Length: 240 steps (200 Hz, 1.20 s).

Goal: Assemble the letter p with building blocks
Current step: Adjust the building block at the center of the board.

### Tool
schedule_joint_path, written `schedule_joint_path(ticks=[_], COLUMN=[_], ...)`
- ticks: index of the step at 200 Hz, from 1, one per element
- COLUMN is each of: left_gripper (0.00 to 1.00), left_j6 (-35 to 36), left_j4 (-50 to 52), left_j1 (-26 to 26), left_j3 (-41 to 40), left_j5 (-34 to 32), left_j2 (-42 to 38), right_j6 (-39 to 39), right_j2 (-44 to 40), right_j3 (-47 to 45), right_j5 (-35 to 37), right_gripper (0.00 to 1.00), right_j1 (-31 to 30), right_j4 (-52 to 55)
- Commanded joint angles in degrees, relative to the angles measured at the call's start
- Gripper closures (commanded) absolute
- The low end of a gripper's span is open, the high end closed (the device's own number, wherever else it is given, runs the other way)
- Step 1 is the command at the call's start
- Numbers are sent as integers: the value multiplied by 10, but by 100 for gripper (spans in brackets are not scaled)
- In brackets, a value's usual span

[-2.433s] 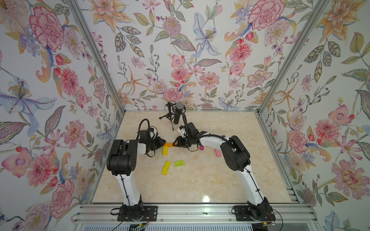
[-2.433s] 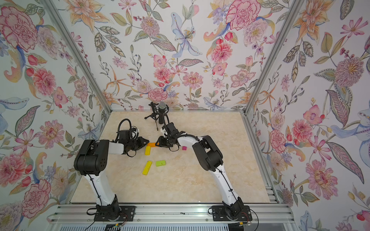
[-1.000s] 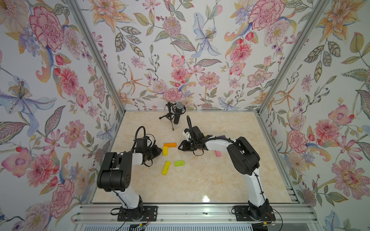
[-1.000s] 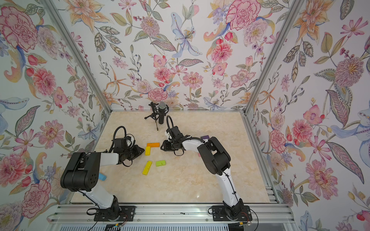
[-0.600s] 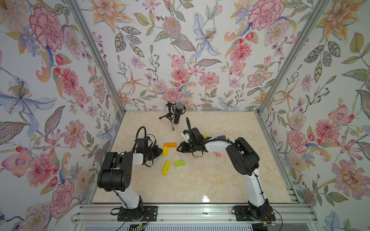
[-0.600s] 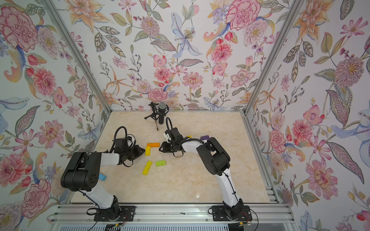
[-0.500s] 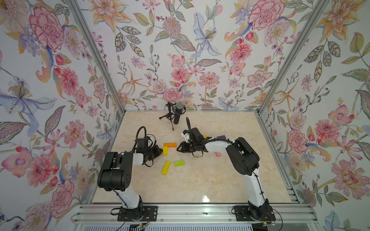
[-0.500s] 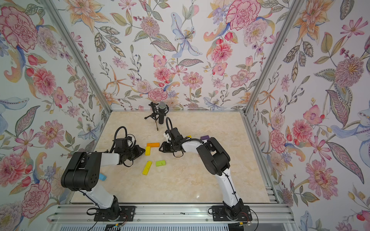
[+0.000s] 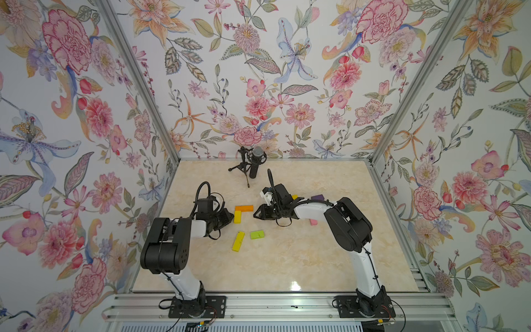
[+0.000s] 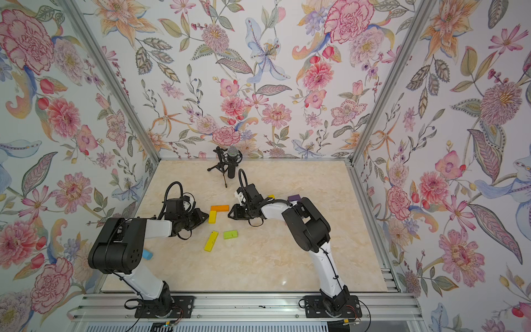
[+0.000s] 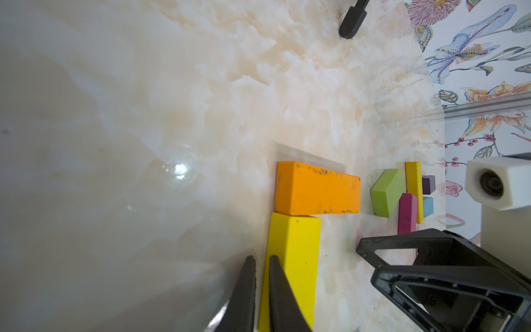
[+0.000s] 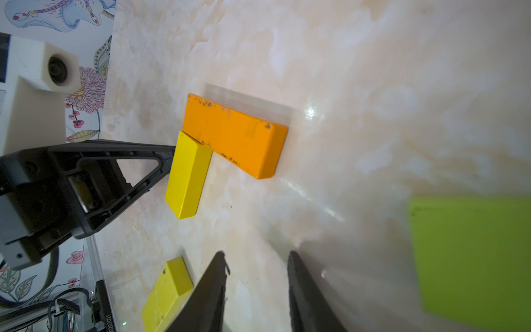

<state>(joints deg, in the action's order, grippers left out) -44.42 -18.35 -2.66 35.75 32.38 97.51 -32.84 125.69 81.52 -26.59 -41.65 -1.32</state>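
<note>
Corner of orange block (image 9: 244, 207) and yellow block (image 9: 237, 216), touching.
Both are empty: left claw (image 11: 261, 260) almost closed, right claw (image 12: 255, 255) partly open.

Bright even light; tabletop (image 9: 294, 286) glare; lime block (image 12: 471, 258) blurred.

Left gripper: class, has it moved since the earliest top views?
Yes. The left gripper has drawn back, away from the black tripod microphone: from the end of the long orange building block to beside the short yellow building block.
</note>
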Motion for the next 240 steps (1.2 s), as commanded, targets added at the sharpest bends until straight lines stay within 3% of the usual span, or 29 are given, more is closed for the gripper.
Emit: schedule_joint_path(ticks=[1,39,56,86,119,147,167,189,218,240], left_gripper=[85,77,70,55,47,45,43,49,53,61], left_j6=[1,4,11,16,18,21,50,95,116,122], left_j4=[42,105,136,167,188,178,190,253,286,305], left_j1=[-6,-8,-12,-29,-100,-129,-140,-155,-156,-160], left_j3=[-2,-1,2,9,51,103,188,321,426,488], left_j5=[-36,-131,-162,-141,-127,-116,-57,-42,-32,-18], left_j2=[-5,-108,-160,-220,-218,-164,-61,65,166,223], right_j6=[-1,20,34,73,79,99,93,73,54,36], right_j2=[-23,-82,-114,-146,-133,-101,-100,-108,-106,-103], right_j3=[-19,-42,-48,-45,-42,1,7,-5,-16,-28], right_j5=[-3,29,51,109,92,93,99,94,102,104], right_gripper=[64,61,54,42,33,32,32,34,39,47], right_j1=[-1,-1,3,20,82,112,119,111,87,75], right_j4=[1,-9,2,77,105,147,156,142,130,107])
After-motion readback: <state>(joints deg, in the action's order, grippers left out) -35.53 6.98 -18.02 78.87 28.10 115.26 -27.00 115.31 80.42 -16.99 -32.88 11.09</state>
